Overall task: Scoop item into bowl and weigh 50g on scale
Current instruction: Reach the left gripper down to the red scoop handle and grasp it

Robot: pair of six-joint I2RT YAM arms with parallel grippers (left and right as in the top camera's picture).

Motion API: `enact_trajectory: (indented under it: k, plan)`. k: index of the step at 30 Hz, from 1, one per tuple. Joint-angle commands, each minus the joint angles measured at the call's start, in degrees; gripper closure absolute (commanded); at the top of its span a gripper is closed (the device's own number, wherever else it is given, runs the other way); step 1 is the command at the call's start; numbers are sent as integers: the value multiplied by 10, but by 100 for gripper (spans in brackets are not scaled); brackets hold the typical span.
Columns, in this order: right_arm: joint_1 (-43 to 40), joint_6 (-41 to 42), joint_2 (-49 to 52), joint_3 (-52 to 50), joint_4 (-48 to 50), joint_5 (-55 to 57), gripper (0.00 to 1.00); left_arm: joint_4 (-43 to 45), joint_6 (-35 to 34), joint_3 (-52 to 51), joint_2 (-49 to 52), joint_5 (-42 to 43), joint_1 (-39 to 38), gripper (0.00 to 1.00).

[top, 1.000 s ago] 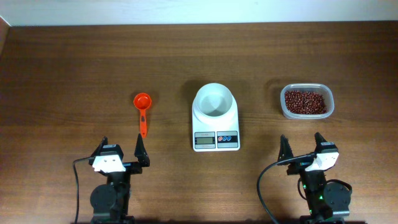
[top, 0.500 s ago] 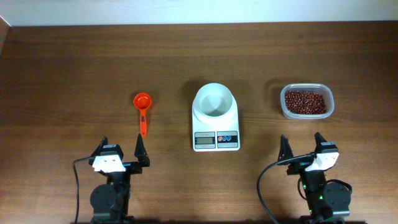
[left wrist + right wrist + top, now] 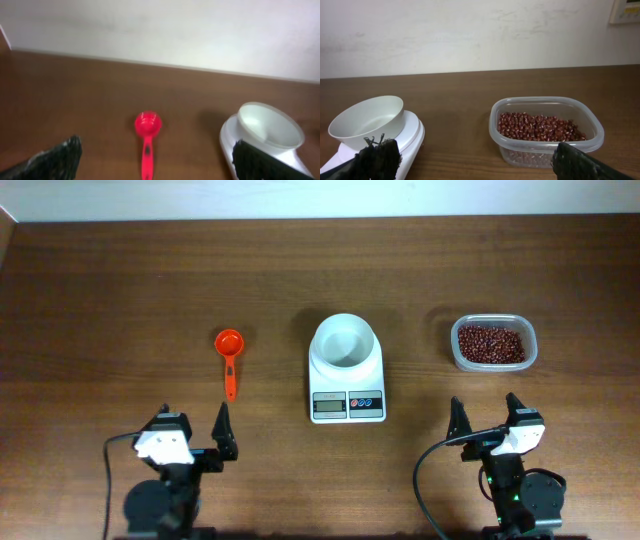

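Overhead, red scoop (image 3: 229,350) lies left of scale (image 3: 347,406), tub (image 3: 453,345) right.

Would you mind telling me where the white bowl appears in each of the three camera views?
Overhead: the white bowl sits at the centre of the picture, on the scale.
Left wrist: the bowl is at the lower right.
Right wrist: the bowl is at the lower left.
Shared landmark: the scale under the bowl shows in all three views.

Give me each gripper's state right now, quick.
Left gripper: open, holding nothing.
Right gripper: open, holding nothing.
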Motion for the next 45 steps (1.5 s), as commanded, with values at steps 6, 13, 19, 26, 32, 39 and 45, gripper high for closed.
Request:
enact_trajectory:
  k: [6,13,19,26,32,39,45]
  plan:
    - [3,2,-6,-3,-3,3,1,-282,5,420,330,64,-3,1]
    - [3,2,-6,-3,-3,3,1,-309,5,478,486,63,-3,1]
    - [3,2,-6,-3,-3,3,1,-342,5,477,556,63,-3,94]
    - [3,2,-6,-3,-3,3,1,-345,0,477,692,62,-3,96]
    - [3,2,-6,-3,-3,3,1,-312,-4,477,864,46,-3,66]
    - [3,2,-6,-3,-3,3,1,-228,-4,477,957,22,-10,30]
    - [3,2,-6,-3,-3,3,1,-171,-3,477,998,-28,-38,10]
